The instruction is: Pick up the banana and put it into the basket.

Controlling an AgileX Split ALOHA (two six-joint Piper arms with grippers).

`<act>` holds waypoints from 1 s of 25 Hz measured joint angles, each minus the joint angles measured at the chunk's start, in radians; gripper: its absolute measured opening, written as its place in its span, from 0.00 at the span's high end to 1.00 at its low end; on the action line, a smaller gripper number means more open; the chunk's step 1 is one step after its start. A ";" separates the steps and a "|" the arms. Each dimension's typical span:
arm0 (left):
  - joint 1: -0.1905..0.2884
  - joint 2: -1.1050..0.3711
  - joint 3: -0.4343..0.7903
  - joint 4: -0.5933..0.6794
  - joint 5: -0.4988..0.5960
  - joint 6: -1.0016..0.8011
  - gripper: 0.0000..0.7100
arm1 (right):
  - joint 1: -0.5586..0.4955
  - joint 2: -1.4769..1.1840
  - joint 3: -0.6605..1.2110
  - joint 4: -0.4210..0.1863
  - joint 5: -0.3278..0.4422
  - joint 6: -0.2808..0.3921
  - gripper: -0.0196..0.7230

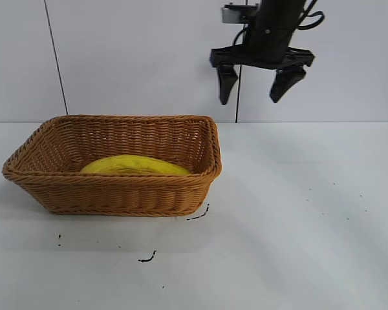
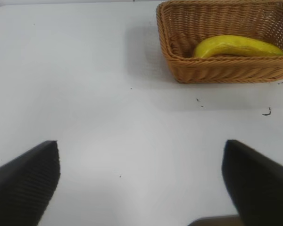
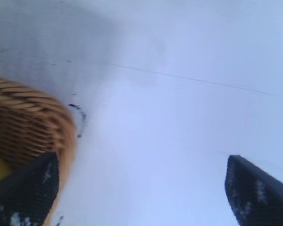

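The yellow banana (image 1: 134, 165) lies inside the tan woven basket (image 1: 116, 194) on the left of the table. It also shows in the left wrist view (image 2: 238, 46), in the basket (image 2: 212, 73). My right gripper (image 1: 253, 100) hangs open and empty high above the table, to the right of and above the basket. In the right wrist view the gripper (image 3: 141, 188) is open over bare table, with the basket's corner (image 3: 33, 127) beside one finger. My left gripper (image 2: 141, 181) is open and empty over bare table, far from the basket; it is out of the exterior view.
The white table (image 1: 297, 219) has small dark marks (image 1: 147, 258) in front of the basket. A white wall with a dark vertical cable (image 1: 55, 58) stands behind.
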 joint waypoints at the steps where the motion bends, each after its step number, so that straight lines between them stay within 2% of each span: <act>1: 0.000 0.000 0.000 0.000 0.000 0.000 0.02 | -0.012 0.000 0.000 0.000 0.000 0.000 0.09; 5: 0.000 0.000 0.000 0.000 0.000 0.000 0.02 | -0.050 -0.013 0.015 0.000 0.000 0.001 0.09; 10: 0.000 0.000 0.000 0.000 0.000 0.000 0.02 | -0.059 -0.104 0.141 -0.017 0.000 0.000 0.09; 25: 0.000 0.000 0.000 0.000 0.000 0.000 0.02 | -0.059 -0.593 0.846 -0.006 0.000 -0.012 0.09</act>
